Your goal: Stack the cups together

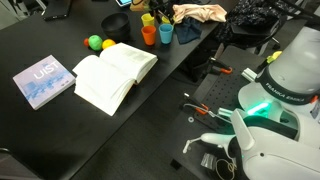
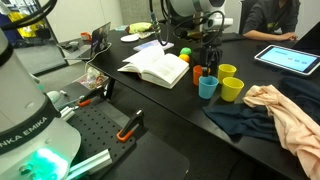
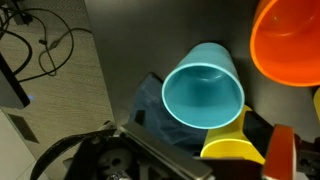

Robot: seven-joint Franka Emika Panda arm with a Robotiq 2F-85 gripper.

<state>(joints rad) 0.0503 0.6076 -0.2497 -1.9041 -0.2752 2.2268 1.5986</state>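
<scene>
Fingers: I see them spread wide on the gripper (image 2: pixel 206 60), clamped on nothing, hanging over the cups (image 2: pixel 209 88).
Wrist view alone: I look straight into the blue cup (image 3: pixel 203 88), smooth round plastic. The orange cup (image 3: pixel 290 40) is to its right, the yellow cup (image 3: pixel 235 150) at the bottom edge.
Exterior views alone: the cups stand upright, unstacked and close together beside the open book (image 2: pixel 155 68). A crumpled peach cloth (image 1: pixel 200 13) lies right of them.

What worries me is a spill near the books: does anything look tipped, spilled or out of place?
Nothing looks spilled or tipped. The blue cup, orange cup and yellow cup stand upright, not yet stacked. Only the crumpled peach cloth looks untidy, heaped on a dark cloth beside the cups.
</scene>
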